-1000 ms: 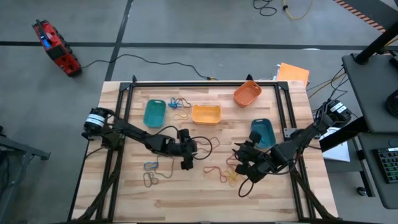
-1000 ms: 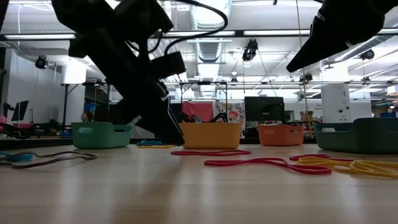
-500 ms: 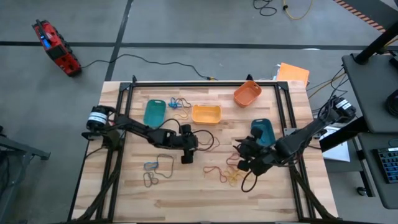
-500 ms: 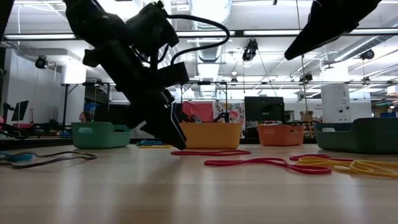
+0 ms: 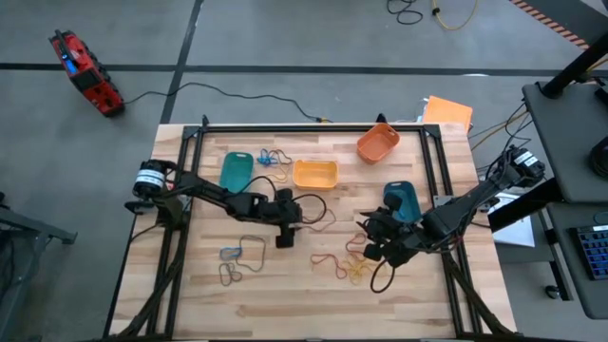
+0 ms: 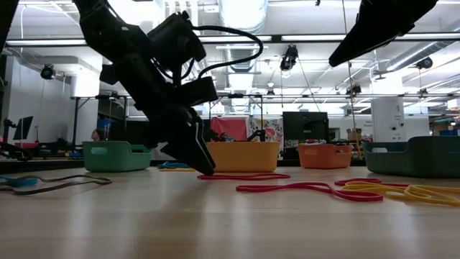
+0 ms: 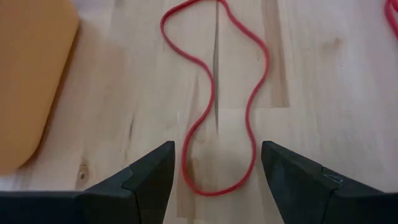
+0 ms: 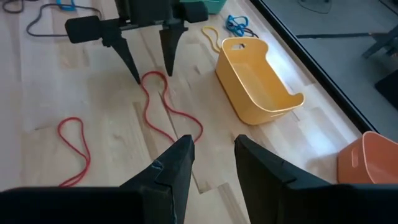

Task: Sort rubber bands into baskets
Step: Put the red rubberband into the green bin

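My left gripper (image 5: 282,243) (image 7: 217,149) is open, slanting down near the table's middle. Its fingertips stand low on either side of the near end of a red rubber band (image 7: 217,112) (image 8: 163,102) that lies flat on the wood. My right gripper (image 5: 372,252) (image 8: 213,140) hangs open and empty above the table, right of centre. More rubber bands lie loose: red (image 5: 328,261), yellow (image 5: 356,274), blue (image 5: 273,159) and grey (image 5: 231,266). Four baskets stand along the far half: teal-green (image 5: 236,172), yellow (image 5: 314,174), orange (image 5: 377,142) and blue (image 5: 402,202).
A black frame (image 5: 313,126) borders the table's far edge and sides. Black cable loops (image 5: 318,218) trail from the left arm, another (image 5: 380,280) from the right. Bare wood lies along the near edge (image 5: 304,309).
My left gripper has shifted a little toward the far edge and tipped, its fingertips settling beside the red rubber band's end; it stays open. My right gripper has risen a little. No rubber band has moved.
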